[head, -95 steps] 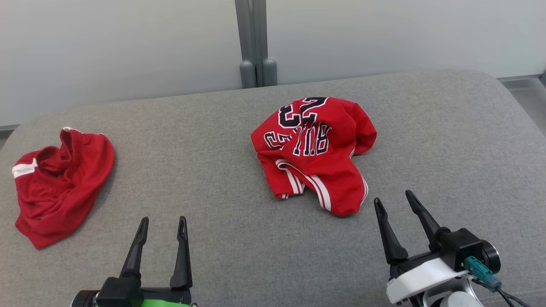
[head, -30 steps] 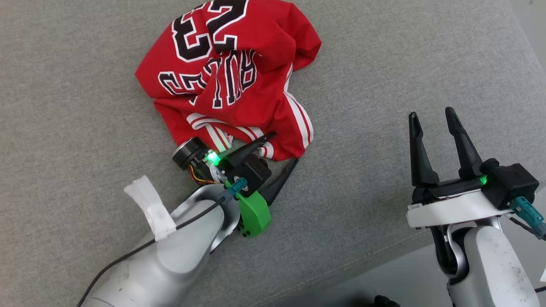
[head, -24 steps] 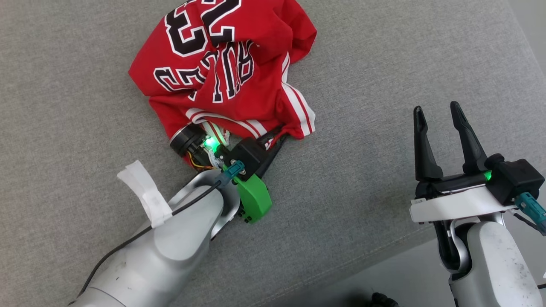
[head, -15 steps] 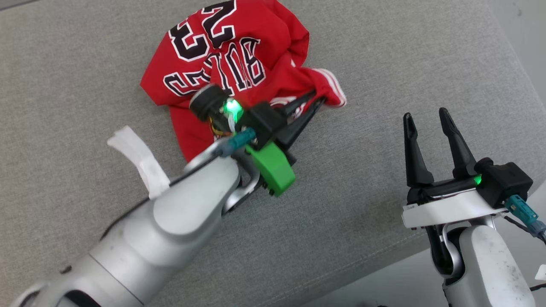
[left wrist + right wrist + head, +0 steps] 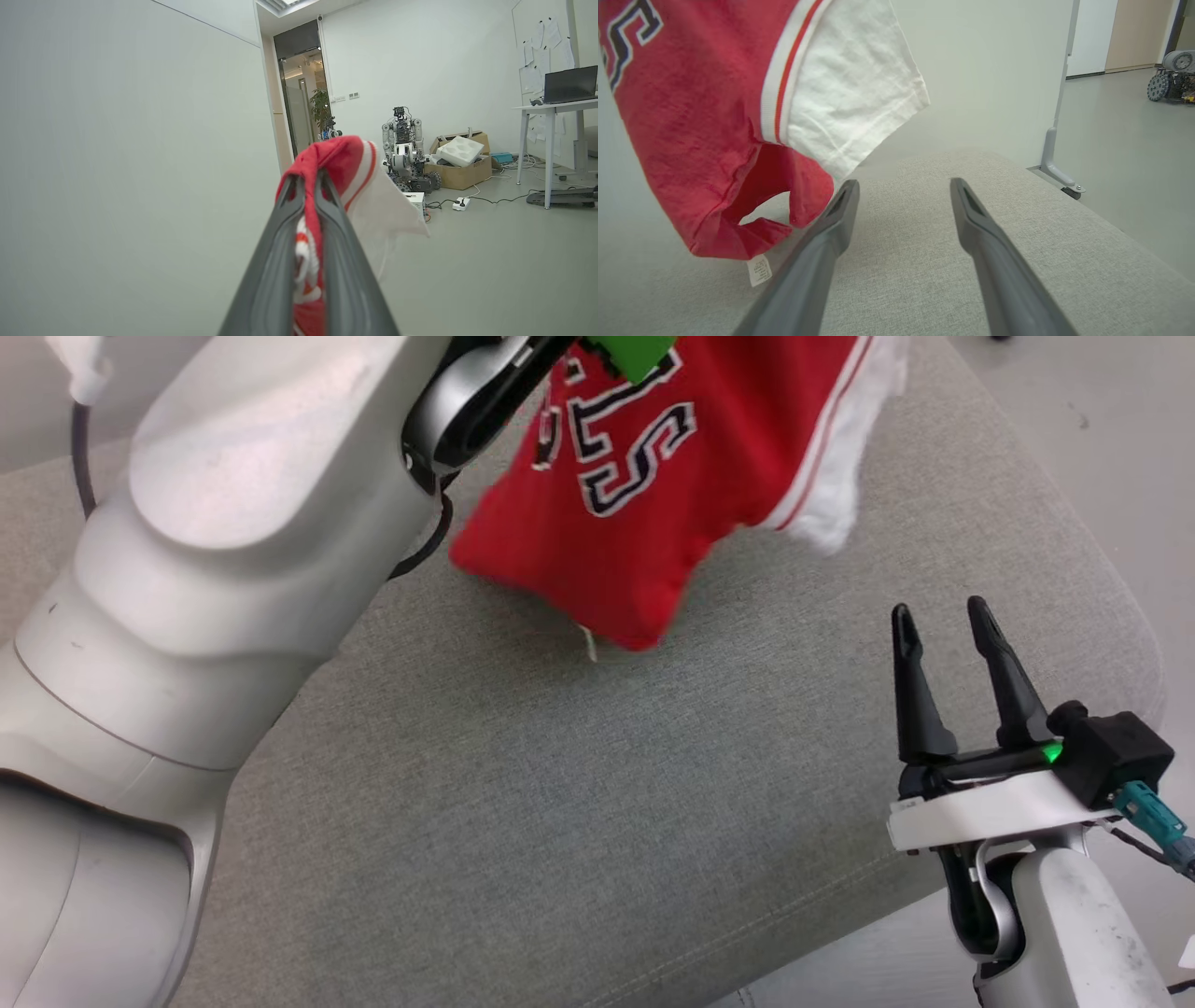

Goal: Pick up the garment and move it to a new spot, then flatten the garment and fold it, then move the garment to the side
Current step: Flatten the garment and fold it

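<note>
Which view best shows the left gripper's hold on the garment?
Left wrist view: the left gripper is shut on the garment. Head view shows the garment hanging; right wrist view, its hem and white part.

The head camera looks down on the grey cushion [image 5: 523, 821] from close above it. The right wrist camera sits low, just over the cushion, looking along it at the far wall [image 5: 994, 70]. The left wrist camera is high above the cushion, looking out across a room [image 5: 490, 242]. All three see the red shirt [image 5: 635, 523].
</note>
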Tool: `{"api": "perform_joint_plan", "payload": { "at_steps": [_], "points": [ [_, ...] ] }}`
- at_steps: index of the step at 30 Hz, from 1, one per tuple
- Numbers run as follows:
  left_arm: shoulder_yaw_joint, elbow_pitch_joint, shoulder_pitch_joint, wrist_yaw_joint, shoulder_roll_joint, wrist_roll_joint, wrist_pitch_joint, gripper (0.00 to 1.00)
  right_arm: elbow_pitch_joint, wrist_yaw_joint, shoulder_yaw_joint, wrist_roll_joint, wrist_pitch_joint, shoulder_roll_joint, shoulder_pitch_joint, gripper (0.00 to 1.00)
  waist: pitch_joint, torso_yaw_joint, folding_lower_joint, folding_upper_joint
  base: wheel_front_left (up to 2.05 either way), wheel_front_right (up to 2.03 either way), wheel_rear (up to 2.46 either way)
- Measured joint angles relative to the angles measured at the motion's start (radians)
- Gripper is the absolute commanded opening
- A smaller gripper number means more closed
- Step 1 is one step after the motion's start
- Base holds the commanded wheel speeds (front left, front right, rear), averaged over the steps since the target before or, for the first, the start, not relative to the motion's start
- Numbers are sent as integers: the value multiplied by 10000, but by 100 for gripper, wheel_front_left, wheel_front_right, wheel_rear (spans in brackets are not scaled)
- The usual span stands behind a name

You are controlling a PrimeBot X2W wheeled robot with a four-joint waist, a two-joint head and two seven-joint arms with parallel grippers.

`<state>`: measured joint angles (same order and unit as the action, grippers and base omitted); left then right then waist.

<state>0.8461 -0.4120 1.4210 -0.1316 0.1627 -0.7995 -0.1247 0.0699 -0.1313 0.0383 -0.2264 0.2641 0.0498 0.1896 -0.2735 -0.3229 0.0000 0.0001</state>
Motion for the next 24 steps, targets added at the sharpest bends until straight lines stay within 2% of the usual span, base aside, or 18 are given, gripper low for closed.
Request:
{"api": "perform_joint_plan", "payload": {
  "at_steps": [2,5,9,13,15,19,21,24],
  "points": [
    [-244,40,-186,44,81,-326,-17,0,-42,0,-199,31,-2,2,-15,100,35,76,0,0,0,0,0],
    [-650,309,-1276,343,589,-970,-54,0,-132,0,-489,136,0,2,-44,100,40,277,0,0,0,0,0],
    [-1020,1024,-3605,1085,1843,-1434,-290,0,-228,0,-811,316,-2,-2,-63,100,-33,618,0,0,0,0,0],
    [-1950,1730,-6398,1801,3007,-2351,-953,0,-272,0,-1055,418,-2,0,-113,100,-128,982,0,0,0,0,0],
    [-2487,1973,-7585,1981,3381,-2700,-1183,0,-268,0,-1064,472,0,-2,-115,100,-178,1159,0,-1,0,0,0],
    [-3691,2119,-9463,2130,3693,-2880,-1335,0,-265,0,-1057,642,0,-2,-125,100,-264,1552,0,-1,0,0,0],
    [-4418,2080,-10035,2140,3670,-2364,-1363,0,-265,0,-1035,740,0,-4,-123,100,-291,1763,0,-1,0,0,0],
    [-4915,1781,-10480,2104,3475,-1492,-1375,0,-257,0,-974,905,0,-6,-105,100,-309,2049,0,-1,0,0,0]
  ]
}}
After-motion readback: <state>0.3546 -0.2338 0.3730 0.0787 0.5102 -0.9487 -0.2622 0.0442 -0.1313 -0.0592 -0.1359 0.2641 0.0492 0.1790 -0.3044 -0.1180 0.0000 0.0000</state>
